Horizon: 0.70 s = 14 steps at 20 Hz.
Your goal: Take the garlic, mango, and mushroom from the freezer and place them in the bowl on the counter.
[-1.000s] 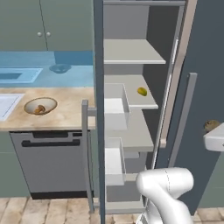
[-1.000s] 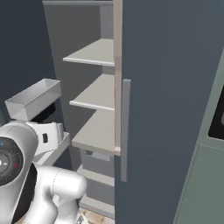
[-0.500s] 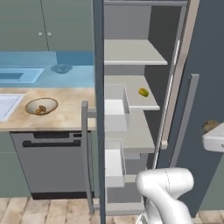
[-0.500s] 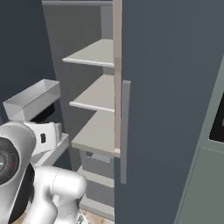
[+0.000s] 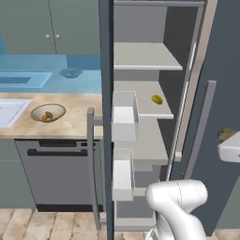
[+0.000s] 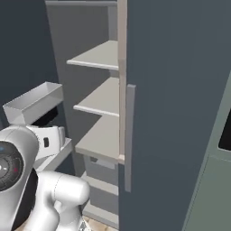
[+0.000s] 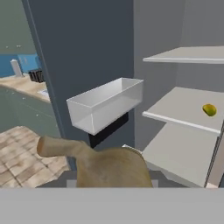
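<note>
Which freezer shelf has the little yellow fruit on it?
The middle shelf holds the mango. The shelf above and the shelf below have nothing on them.

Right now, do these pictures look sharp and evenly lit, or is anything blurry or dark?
Left base view: soft even light, the mango small but readable, the bowl slightly fuzzy. Right base view: the freezer door is a flat dark slab without glare, shelves pale. Hand view: a tan object looms close and blurred low down; the mango stays crisp.
</note>
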Available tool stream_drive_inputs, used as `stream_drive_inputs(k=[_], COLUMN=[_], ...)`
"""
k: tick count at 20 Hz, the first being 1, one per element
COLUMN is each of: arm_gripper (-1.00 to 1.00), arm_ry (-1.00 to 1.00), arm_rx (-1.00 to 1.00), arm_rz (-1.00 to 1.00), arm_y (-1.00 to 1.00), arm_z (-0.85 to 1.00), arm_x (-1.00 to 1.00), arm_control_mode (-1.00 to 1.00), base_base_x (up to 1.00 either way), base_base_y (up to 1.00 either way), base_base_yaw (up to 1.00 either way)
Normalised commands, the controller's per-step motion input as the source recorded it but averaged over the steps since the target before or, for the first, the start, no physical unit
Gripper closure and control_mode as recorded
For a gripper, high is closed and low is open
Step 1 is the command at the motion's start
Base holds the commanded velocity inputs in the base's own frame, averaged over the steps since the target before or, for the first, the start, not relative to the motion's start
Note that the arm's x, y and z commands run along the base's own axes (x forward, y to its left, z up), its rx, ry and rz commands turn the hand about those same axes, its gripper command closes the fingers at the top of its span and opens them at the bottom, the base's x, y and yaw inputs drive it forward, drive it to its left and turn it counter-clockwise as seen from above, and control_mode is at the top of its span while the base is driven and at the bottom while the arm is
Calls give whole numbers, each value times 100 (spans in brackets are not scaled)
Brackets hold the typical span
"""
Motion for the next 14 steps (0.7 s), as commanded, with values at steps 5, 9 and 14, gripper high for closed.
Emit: stream_drive_inputs(k=[5, 9, 14], arm_gripper=[100, 100, 100], arm_ry=[0, 0, 0], arm_rx=[0, 0, 0], arm_rz=[0, 0, 0], arm_y=[0, 0, 0], arm_z=[0, 0, 0], arm_x=[0, 0, 0], arm_control_mode=[100, 100, 100], base_base_x=[-6, 0, 0], base_base_y=[13, 0, 4], base_base_yaw=[81, 86, 89])
